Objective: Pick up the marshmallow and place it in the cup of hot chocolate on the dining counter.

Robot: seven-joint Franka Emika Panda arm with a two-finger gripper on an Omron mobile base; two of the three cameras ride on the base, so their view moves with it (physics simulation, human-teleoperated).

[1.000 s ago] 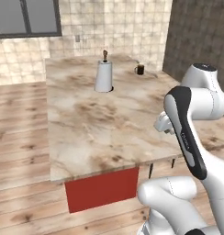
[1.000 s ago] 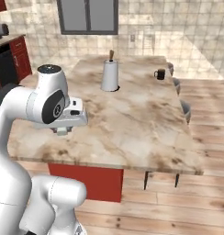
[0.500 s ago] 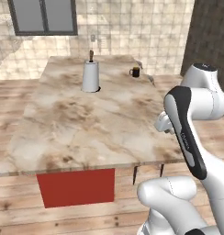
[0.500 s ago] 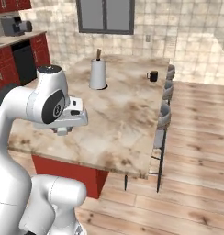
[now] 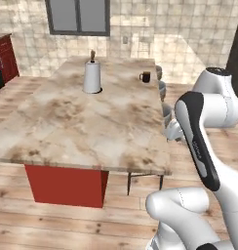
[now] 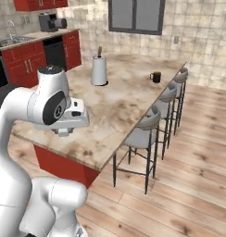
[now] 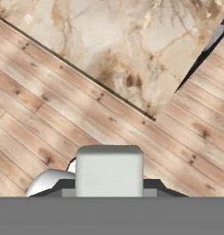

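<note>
- The counter (image 5: 91, 122) lay ahead of and below the tool, its near corner under the hand camera, with wood floor (image 7: 49, 114) beside it.
- Stools (image 6: 149, 132) lined the counter's edge to the tool's right.
- A towel roll (image 5: 92, 76) stood far ahead of the tool, left of the cup.
- The cup (image 5: 145, 76) sat well ahead of the tool, near the far stool-side edge.
- The tool (image 7: 109, 193) was clamped narrowly on the marshmallow (image 7: 109, 170).
- Risk, as a judgement: the long carry might shake the soft block loose onto the floor, or a late release could miss the small cup.
</note>
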